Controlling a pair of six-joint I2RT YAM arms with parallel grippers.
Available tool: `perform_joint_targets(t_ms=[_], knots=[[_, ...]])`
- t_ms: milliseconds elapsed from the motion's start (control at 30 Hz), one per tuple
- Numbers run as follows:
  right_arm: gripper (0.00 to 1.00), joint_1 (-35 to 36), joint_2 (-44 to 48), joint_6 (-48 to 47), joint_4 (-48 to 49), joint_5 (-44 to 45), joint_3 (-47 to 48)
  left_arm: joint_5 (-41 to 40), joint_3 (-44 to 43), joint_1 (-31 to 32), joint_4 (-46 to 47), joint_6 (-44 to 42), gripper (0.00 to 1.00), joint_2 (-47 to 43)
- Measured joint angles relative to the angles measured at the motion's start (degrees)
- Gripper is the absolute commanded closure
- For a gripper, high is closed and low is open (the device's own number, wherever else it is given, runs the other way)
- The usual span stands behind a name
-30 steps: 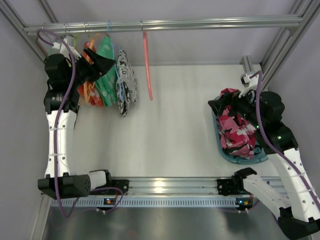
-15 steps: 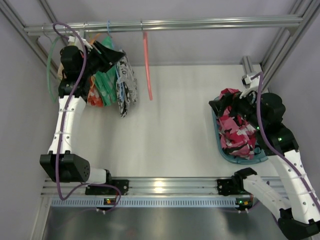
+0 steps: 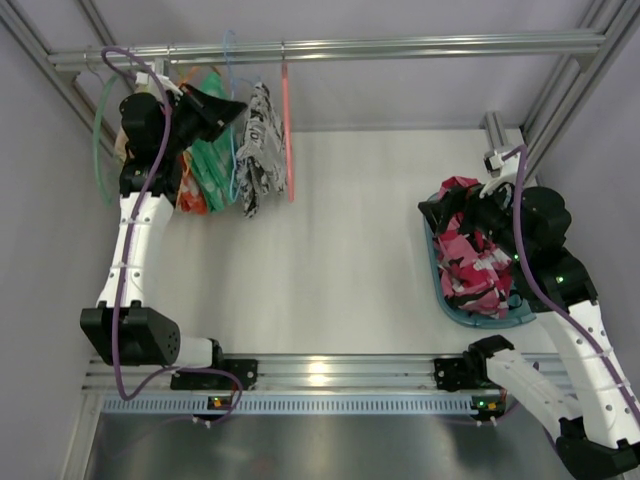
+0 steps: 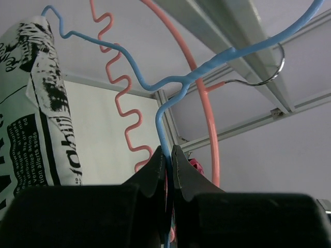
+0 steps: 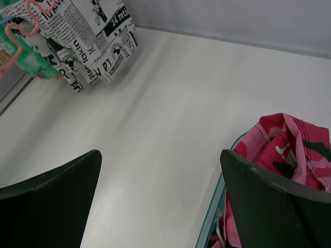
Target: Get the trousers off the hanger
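Observation:
The trousers (image 3: 262, 145), white with black newspaper print, hang from the light-blue hanger (image 3: 231, 70) under the rail at the back left. My left gripper (image 3: 226, 110) is shut on the hanger's thin blue wire (image 4: 160, 119), just below its neck, with the wire pinched between the two black fingers (image 4: 155, 168). The trousers (image 4: 36, 103) hang to the right of that grip. Across the table the right gripper (image 5: 160, 155) stands wide open and holds nothing, far from the trousers (image 5: 98, 36).
A salmon-pink hanger (image 3: 288, 120) hangs right beside the trousers on the metal rail (image 3: 400, 46). A green garment (image 3: 212, 160) and orange items hang behind my left gripper. A teal basket (image 3: 437, 268) of red-pink clothes (image 3: 475, 255) sits under the right arm.
My left gripper has shut on the blue hanger. The hanger and trousers have swung to the right, up against the pink hanger. The right arm has not moved.

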State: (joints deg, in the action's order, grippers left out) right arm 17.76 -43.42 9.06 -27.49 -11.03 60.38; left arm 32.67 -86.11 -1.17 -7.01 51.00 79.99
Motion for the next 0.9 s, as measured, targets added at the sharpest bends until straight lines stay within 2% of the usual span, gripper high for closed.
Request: perform_joint_targets(t_ms=[333, 533, 733, 900], knots=[[0.01, 0.0, -0.39, -0.28, 0.02, -0.26, 0.02, 2.16, 1.44, 0.15, 7.96, 4.0, 1.0, -4.46], [0.0, 0.0, -0.98, -0.96, 0.0, -0.66, 0.04, 4.15, 8.87, 0.13, 8.52, 3.85, 1.0, -11.47], [0.01, 0.0, -0.98, -1.53, 0.0, -0.68, 0.04, 8.28, 17.2, 0.13, 0.55, -0.66, 1.0, -22.05], [0.01, 0.0, -1.03, -1.9, -0.07, -0.7, 0.11, 13.14, 19.08, 0.13, -14.91, -12.33, 1.0, -30.77]])
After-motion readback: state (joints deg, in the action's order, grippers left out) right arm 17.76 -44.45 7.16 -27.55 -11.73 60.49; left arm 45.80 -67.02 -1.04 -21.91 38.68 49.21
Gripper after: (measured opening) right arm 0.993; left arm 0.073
